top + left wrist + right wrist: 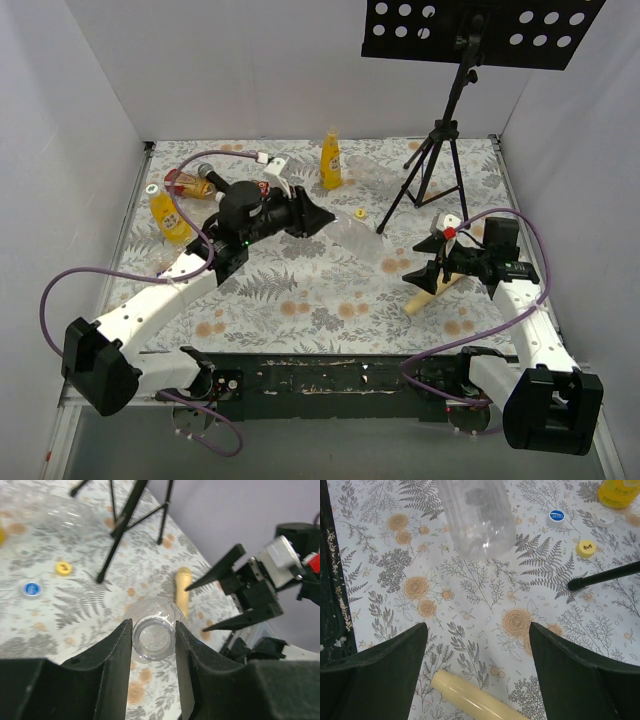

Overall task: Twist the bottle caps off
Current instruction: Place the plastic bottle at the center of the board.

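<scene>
Only one arm holds the clear bottle [477, 517]: the left gripper [154, 640] is clenched on its open, capless neck, long axis running from those jaws toward the tan stick [470, 695], just short of it. Spread and holding nothing, the right gripper [477, 655] hovers over the stick, nearer the bottle's base. Loose caps [586, 547] lie beyond the stick; which came off this bottle is unclear.

Light on my table [300, 290] is bright and even from overhead; shadows beneath my arms are faint and soft. Below the tripod [432, 170], the clear bottle [476, 517] throws small white glints. My left fingers [112, 670] loom dark and soft-edged close to the lens; the background behind them blurs slightly.
</scene>
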Robot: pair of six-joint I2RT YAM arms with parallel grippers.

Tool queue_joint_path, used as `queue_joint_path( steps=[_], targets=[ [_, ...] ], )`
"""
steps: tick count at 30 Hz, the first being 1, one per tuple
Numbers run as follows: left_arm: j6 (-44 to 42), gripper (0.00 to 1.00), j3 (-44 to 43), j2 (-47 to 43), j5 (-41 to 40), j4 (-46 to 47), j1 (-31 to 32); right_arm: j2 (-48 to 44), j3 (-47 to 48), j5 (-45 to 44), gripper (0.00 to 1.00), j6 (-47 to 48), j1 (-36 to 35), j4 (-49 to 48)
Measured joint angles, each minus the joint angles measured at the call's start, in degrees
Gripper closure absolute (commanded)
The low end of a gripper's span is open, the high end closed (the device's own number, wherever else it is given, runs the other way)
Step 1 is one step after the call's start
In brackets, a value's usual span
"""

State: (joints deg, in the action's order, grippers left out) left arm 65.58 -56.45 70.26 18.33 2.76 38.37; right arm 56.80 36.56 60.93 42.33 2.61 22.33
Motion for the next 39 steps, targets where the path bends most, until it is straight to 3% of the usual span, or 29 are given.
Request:
queue_joint_path(
  steps=[5,13,28,39],
  targets=[
    [-6.32,1.0,-5.03,-2.08,-3.32,-11.89,-5.35,-1.09,-0.07,0.42,0.09,0.02,0.11,-0.04],
    [-15.47,1.0,-16.33,4.13,-10.16,-24.65,-10.14,-1.09,-0.9,0.59,0.09,0.09,0.33,0.0],
    [-20.02,1.0,-37.46,32.54,-13.49,-28.13,-14.67,-0.92,-0.9,0.59,0.07,1.07,0.33,0.04],
    [-22.27,0.98,-48.15,40.98,-14.91,-29.59,-14.64,-0.59,-0.9,0.63,0.07,1.33,0.33,0.04]
  ],
)
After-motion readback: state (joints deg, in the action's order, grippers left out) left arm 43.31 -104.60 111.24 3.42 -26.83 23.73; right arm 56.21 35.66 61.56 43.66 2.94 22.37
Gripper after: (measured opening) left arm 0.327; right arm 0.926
